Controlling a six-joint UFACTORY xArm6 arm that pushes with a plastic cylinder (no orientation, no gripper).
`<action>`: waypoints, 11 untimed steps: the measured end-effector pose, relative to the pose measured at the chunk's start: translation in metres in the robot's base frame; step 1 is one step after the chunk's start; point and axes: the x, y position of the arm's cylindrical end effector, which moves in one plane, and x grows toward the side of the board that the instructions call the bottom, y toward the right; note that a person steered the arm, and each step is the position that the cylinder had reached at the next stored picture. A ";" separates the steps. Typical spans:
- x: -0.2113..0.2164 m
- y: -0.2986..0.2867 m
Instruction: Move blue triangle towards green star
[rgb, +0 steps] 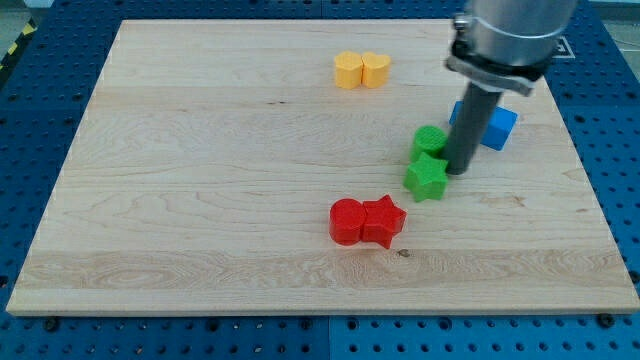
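The green star (427, 179) lies right of the board's middle, touching a second, rounder green block (430, 140) just above it. My tip (460, 173) stands right beside the green star's right edge. Two blue blocks lie above and to the right of the tip. One is a blue cube-like block (499, 127). The other blue block (456, 112) is mostly hidden behind the rod, so its shape cannot be made out. It sits a short way above and to the right of the green star.
Two yellow blocks (362, 70) sit together near the view's top centre. A red round block (346, 222) and a red star (384, 221) touch each other below the centre. The wooden board (200, 180) lies on a blue perforated table.
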 end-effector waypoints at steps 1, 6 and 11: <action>-0.012 -0.015; -0.104 0.025; -0.060 0.053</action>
